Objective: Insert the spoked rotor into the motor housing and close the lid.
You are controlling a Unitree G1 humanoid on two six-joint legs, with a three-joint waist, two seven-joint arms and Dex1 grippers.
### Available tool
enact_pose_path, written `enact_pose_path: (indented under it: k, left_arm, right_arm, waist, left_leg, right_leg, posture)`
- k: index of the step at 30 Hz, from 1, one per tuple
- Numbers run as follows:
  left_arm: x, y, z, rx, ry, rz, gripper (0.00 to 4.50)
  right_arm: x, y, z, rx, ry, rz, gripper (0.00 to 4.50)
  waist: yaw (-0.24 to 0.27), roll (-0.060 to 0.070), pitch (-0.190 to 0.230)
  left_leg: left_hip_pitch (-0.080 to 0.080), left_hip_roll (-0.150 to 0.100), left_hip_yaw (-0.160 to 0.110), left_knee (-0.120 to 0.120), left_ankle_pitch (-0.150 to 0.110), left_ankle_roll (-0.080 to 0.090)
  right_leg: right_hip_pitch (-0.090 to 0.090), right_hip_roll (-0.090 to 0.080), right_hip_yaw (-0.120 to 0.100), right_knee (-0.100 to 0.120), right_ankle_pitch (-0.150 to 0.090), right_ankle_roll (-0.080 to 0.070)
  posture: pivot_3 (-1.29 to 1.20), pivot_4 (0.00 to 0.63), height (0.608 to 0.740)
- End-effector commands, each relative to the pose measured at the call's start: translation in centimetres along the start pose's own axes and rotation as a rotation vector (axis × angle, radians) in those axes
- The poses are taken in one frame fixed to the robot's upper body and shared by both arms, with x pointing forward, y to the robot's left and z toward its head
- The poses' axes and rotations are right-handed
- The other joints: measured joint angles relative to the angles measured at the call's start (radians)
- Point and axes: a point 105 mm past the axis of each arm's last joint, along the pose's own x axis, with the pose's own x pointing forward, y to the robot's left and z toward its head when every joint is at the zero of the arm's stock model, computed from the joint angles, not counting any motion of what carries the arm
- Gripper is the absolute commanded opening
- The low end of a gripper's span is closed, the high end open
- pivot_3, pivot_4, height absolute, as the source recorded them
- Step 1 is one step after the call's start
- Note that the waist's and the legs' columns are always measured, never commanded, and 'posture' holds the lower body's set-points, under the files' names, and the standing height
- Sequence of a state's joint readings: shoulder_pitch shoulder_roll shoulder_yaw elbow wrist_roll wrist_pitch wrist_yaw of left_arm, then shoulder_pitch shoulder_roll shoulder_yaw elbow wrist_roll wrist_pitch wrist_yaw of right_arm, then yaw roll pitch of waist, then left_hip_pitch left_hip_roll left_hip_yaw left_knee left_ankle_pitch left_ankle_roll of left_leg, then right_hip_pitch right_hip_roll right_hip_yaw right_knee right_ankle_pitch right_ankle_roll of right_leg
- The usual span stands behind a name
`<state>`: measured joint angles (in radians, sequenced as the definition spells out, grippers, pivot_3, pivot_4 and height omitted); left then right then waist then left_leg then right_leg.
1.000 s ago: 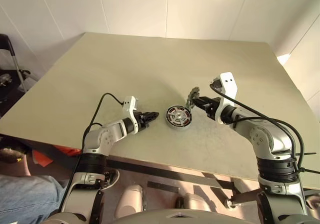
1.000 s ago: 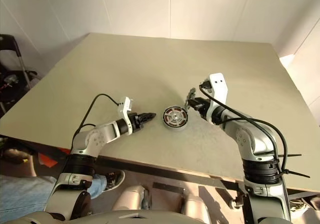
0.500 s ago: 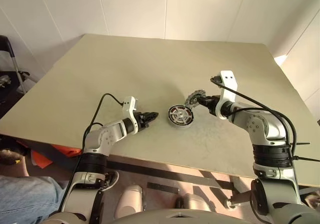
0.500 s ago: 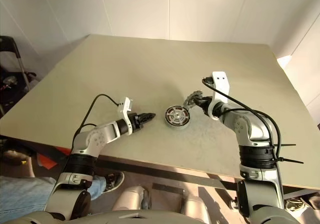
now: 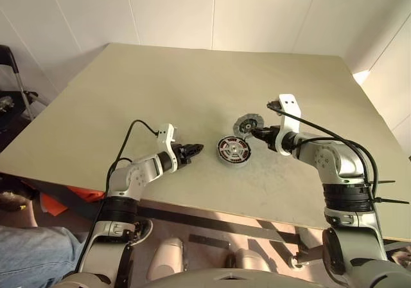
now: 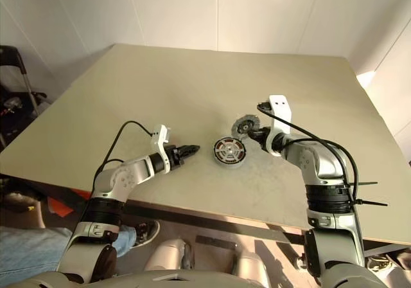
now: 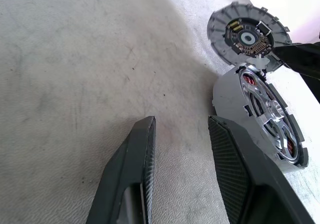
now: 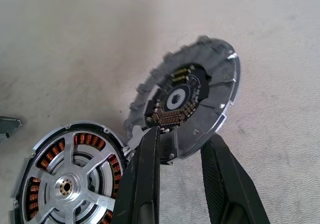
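Observation:
The motor housing lies flat on the table between my two arms. The spoked rotor sits inside it, silver spokes over coppery windings. My right gripper is shut on the rim of the lid. This grey toothed disc with a dark circuit at its centre is tilted, and its lower edge is close to the housing's far rim. In the head view the lid hangs just beyond the housing. My left gripper rests low, left of the housing, open with nothing between its fingers.
The beige table has wide bare room behind and on both sides of the parts. Its near edge runs just below my arms. A person's leg in jeans is at the lower left, and dark equipment stands beyond the table's left side.
My right gripper has swung the lid from edge-on to face-up and carried it slightly away and down beside the housing. The left arm has stayed still, and the housing has shifted slightly to the right.

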<state>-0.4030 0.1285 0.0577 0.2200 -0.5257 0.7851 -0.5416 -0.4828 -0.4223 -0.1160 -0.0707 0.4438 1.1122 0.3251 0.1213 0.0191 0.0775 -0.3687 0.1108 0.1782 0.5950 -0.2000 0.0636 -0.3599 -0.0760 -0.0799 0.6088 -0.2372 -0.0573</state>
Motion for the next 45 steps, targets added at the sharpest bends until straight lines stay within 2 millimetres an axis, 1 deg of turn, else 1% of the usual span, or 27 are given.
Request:
enact_pose_path:
  k: [1,3,5,12,13,14,16,18,20,22,25,29,32,33,37,40,42,45]
  left_arm:
    - [0.0,-0.2,0.6,0.029,-0.014,-0.003,1.77]
    - [0.1,-0.2,0.6,0.031,-0.009,-0.007,1.77]
    - [0.2,-0.3,0.6,0.033,-0.007,-0.013,1.77]
    - [0.5,-0.5,0.6,0.039,-0.002,-0.026,1.77]
    - [0.6,-0.5,0.7,0.040,-0.002,-0.027,1.77]
    - [0.6,-0.5,0.7,0.041,-0.002,-0.028,1.77]
    - [0.7,-0.5,0.7,0.043,-0.001,-0.032,1.77]
    - [0.8,-0.6,0.7,0.050,0.000,-0.037,1.77]
    - [0.9,-0.7,0.7,0.054,-0.003,-0.042,1.77]
    - [1.0,-0.7,0.7,0.055,-0.007,-0.043,1.77]
    - [1.1,-0.8,0.7,0.054,-0.021,-0.040,1.77]
    - [1.0,-0.7,0.4,0.041,-0.035,-0.029,1.77]
    - [0.9,-0.7,0.1,0.031,-0.043,-0.021,1.77]
    - [0.8,-0.7,0.0,0.028,-0.046,-0.018,1.77]
    - [0.6,-0.6,-0.2,0.016,-0.062,-0.003,1.77]
    - [0.4,-0.6,-0.3,0.008,-0.070,0.007,1.77]
    - [0.3,-0.5,-0.4,0.005,-0.073,0.012,1.77]
    - [0.2,-0.5,-0.5,0.002,-0.074,0.018,1.77]
  right_arm:
    - [-2.4,2.0,3.3,-0.067,-0.137,0.111,1.31]
    - [-3.6,2.5,4.1,-0.123,-0.165,0.138,1.31]
    - [-4.2,2.7,4.4,-0.170,-0.176,0.141,1.31]
    - [-4.8,2.2,4.1,-0.404,-0.136,0.123,1.31]
    - [-4.8,2.2,4.2,-0.473,-0.139,0.124,1.31]
    - [-4.9,2.4,4.3,-0.585,-0.143,0.136,1.31]
    - [-5.4,3.3,3.8,-0.813,-0.132,0.229,1.31]
    - [-5.9,4.0,2.9,-1.047,-0.082,0.345,1.31]
    - [-6.4,4.1,1.5,-1.248,0.017,0.467,1.31]
    - [-6.6,3.7,0.5,-1.377,0.102,0.558,1.31]
    - [-6.4,3.3,-0.1,-1.518,0.190,0.663,1.91]
    - [-4.7,3.6,0.5,-1.627,0.176,0.688,3.21]
    - [-3.7,3.2,0.3,-1.703,0.199,0.692,4.27]
    - [-3.4,3.1,0.2,-1.720,0.206,0.699,4.47]
    - [-2.5,3.2,-0.7,-1.741,0.233,0.749,4.47]
    - [-1.6,2.6,-1.3,-1.735,0.264,0.754,4.47]
    - [-1.0,1.9,-1.3,-1.755,0.280,0.736,4.47]
    - [-0.5,1.6,-1.0,-1.758,0.287,0.722,4.47]
  waist:
    - [0.001,0.000,0.000]
    - [0.002,0.000,0.000]
    - [0.003,0.000,0.000]
    - [0.004,0.000,0.000]
    - [0.004,0.000,0.000]
    - [0.004,0.000,0.000]
    - [0.006,0.000,0.000]
    - [0.006,0.000,0.000]
    - [0.006,-0.001,0.000]
    - [0.004,-0.001,0.000]
    - [0.001,-0.001,0.000]
    - [-0.005,-0.001,0.000]
    - [-0.010,-0.001,0.000]
    - [-0.010,-0.001,0.000]
    - [-0.021,-0.001,0.000]
    - [-0.026,-0.001,0.000]
    - [-0.027,-0.001,0.000]
    - [-0.028,-0.001,0.000]
  left_leg:
    - [0.000,0.000,0.000,0.000,0.000,0.000]
    - [-0.001,0.000,0.000,0.000,0.000,0.000]
    - [-0.001,0.000,0.000,0.000,-0.001,0.001]
    - [0.000,0.000,0.000,0.000,-0.001,0.002]
    - [0.000,0.000,0.000,0.000,-0.001,0.002]
    - [0.000,0.000,0.000,0.000,-0.001,0.002]
    - [-0.001,0.000,0.000,0.001,-0.001,0.002]
    - [-0.001,0.000,0.000,0.001,-0.002,0.004]
    - [-0.001,0.000,0.000,0.002,-0.005,0.008]
    - [-0.001,0.000,0.000,0.003,-0.006,0.009]
    - [0.000,0.000,0.000,0.005,-0.006,0.011]
    - [-0.001,0.001,0.000,0.009,-0.008,0.013]
    - [-0.002,0.001,0.000,0.010,-0.008,0.015]
    - [-0.003,0.002,0.000,0.010,-0.008,0.016]
    - [-0.007,0.002,0.000,0.017,-0.011,0.022]
    - [-0.008,0.002,0.000,0.019,-0.012,0.023]
    - [-0.008,0.002,0.000,0.019,-0.012,0.022]
    - [-0.008,0.002,0.000,0.019,-0.012,0.023]
  right_leg:
    - [0.000,0.000,0.000,0.000,0.000,0.000]
    - [0.000,0.000,0.000,0.000,0.000,0.000]
    - [0.000,0.000,0.000,0.000,0.000,0.000]
    - [0.000,0.000,0.000,-0.001,-0.003,0.005]
    - [0.000,0.000,0.000,-0.001,-0.003,0.005]
    - [0.000,0.000,0.000,-0.001,-0.002,0.004]
    - [0.000,0.000,0.000,-0.001,-0.003,0.005]
    - [0.001,0.000,0.000,-0.002,-0.003,0.006]
    - [0.001,0.000,0.000,-0.002,-0.004,0.007]
    - [0.002,0.000,0.000,-0.002,-0.004,0.007]
    - [0.003,0.000,0.000,-0.002,-0.001,0.001]
    - [0.003,0.000,-0.001,0.000,0.000,0.000]
    - [0.003,0.000,-0.001,0.000,0.000,0.000]
    - [0.003,0.000,-0.002,0.000,0.000,0.000]
    - [0.002,0.000,-0.002,0.000,0.000,0.000]
    - [0.002,0.000,-0.002,0.000,0.000,-0.001]
    - [0.002,0.000,-0.002,0.000,0.001,-0.001]
    - [0.002,0.000,-0.002,0.001,0.001,-0.001]
  posture:
    - [0.00,0.000,0.740]
    - [0.00,0.000,0.740]
    - [0.00,0.000,0.740]
    - [0.00,0.000,0.740]
    - [0.00,0.000,0.740]
    - [0.00,0.000,0.740]
    - [0.00,0.000,0.740]
    - [0.00,0.000,0.740]
    - [0.00,0.000,0.740]
    - [0.00,0.000,0.740]
    - [0.00,0.000,0.740]
    - [0.00,0.000,0.740]
    - [0.00,0.000,0.740]
    - [0.00,0.000,0.740]
    - [0.00,0.000,0.740]
    - [0.00,0.000,0.740]
    - [0.00,0.000,0.740]
    - [0.00,0.000,0.740]
